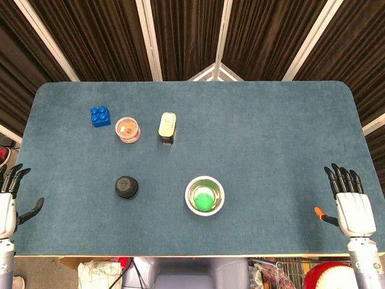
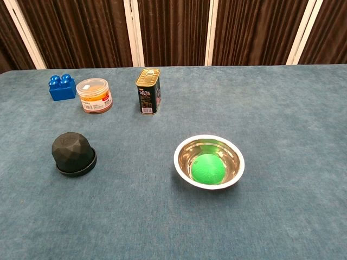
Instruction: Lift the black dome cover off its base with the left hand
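Note:
The black dome cover [image 1: 126, 186] [image 2: 72, 152] sits on its flat black base [image 2: 76, 168] on the left part of the blue table, nothing touching it. My left hand [image 1: 8, 202] hovers at the table's left edge, well left of the dome, fingers spread and empty. At the right edge my right hand [image 1: 351, 205] is also spread and holds nothing. Neither hand shows in the chest view.
A steel bowl [image 1: 190, 202] [image 2: 184, 149] holding a green ball [image 1: 204, 199] [image 2: 208, 168] sits right of the dome. Further back stand a blue block [image 1: 100, 116] [image 2: 61, 86], a clear jar with an orange label [image 1: 127, 129] [image 2: 94, 95] and a small tin can [image 1: 167, 127] [image 2: 147, 91].

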Robot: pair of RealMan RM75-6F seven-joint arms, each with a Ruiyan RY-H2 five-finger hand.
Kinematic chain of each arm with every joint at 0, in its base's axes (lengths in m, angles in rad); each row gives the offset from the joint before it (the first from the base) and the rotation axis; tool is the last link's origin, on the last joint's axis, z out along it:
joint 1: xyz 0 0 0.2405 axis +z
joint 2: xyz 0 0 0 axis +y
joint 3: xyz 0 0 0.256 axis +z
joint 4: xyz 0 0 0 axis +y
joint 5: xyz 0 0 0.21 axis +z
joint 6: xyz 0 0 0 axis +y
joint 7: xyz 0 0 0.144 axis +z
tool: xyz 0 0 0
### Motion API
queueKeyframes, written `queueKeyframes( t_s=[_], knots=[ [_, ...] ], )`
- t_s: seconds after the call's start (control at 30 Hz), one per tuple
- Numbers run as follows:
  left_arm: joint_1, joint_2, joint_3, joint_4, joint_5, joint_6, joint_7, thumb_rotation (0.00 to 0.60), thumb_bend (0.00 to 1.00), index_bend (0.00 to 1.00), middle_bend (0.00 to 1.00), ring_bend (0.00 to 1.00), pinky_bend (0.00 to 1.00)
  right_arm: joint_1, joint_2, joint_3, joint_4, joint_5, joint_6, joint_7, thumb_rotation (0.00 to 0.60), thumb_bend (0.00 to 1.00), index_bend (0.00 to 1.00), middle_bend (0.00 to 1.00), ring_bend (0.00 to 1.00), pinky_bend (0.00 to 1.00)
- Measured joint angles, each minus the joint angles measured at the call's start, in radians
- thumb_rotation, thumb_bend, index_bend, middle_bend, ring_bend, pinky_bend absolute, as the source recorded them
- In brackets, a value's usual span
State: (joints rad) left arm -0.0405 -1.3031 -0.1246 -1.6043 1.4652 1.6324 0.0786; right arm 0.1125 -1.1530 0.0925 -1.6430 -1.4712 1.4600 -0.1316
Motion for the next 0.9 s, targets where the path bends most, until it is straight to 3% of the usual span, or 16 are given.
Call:
queueKeyframes(
  t_s=[0.23, 0.5, 0.9],
  knots=[
    [0.002, 0.007, 0.009, -0.01, 0.007, -0.004, -0.002, 0.6, 0.36, 0.21, 0.11, 0.0, 0.0, -0.004, 0.002, -0.006, -0.005, -0.013, 0.01, -0.002, 0.6, 0.18, 0.03, 0.0, 0.02, 0.0],
    [0.005, 0.009, 0.023, -0.012, 0.035, 0.003, -0.023, 0.6, 0.28, 0.2, 0.11, 0.0, 0.0, -0.018, 0.007, -0.016, -0.011, -0.031, 0.034, 0.012, 0.6, 0.19, 0.03, 0.0, 0.02, 0.0],
    [-0.047, -0.002, 0.039, 0.013, 0.038, -0.111, -0.042, 0.6, 0.15, 0.13, 0.08, 0.0, 0.0, -0.025, 0.012, -0.016, -0.012, -0.025, 0.038, 0.025, 0.6, 0.18, 0.03, 0.0, 0.02, 0.0]
  ],
)
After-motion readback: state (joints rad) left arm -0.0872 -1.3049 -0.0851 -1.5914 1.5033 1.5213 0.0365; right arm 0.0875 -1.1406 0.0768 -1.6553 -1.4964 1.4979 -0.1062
